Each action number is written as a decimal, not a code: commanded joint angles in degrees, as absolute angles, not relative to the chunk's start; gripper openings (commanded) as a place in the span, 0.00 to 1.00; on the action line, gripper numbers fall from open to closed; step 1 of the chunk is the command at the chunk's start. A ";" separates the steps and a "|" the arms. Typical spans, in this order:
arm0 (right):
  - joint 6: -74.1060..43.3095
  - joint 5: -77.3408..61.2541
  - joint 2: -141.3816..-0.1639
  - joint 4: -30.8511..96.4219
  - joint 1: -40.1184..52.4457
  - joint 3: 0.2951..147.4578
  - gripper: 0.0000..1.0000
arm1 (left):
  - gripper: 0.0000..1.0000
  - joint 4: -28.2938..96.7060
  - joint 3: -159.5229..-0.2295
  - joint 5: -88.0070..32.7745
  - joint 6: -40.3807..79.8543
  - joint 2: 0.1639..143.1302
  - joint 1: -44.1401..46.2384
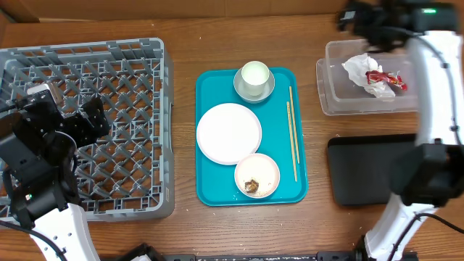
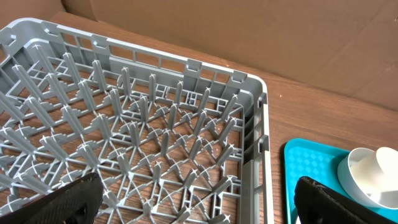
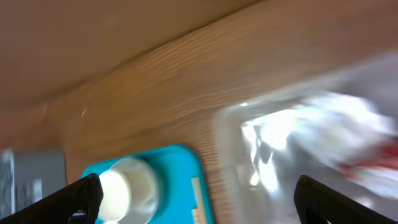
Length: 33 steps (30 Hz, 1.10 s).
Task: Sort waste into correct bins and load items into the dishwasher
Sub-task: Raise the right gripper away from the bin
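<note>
Both jaws apart, empty. Right gripper over the clear tub's far-left corner, left gripper over the dish rack. Chopsticks on the teal tray's right side, long axis near-far, nearward-left of my right gripper. Left arm is nearer.

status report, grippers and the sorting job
Left gripper, right gripper open, empty. Napkin and wrapper in clear tub. Plate, cup, chopsticks on teal tray; dish rack bare. Nothing blocking.
</note>
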State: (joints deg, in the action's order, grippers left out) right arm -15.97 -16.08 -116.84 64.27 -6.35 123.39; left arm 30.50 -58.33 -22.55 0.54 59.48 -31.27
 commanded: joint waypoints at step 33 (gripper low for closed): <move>-18.24 -18.92 -113.95 64.18 -19.57 123.79 1.00 | 1.00 30.48 -59.27 -25.58 18.74 59.79 -31.48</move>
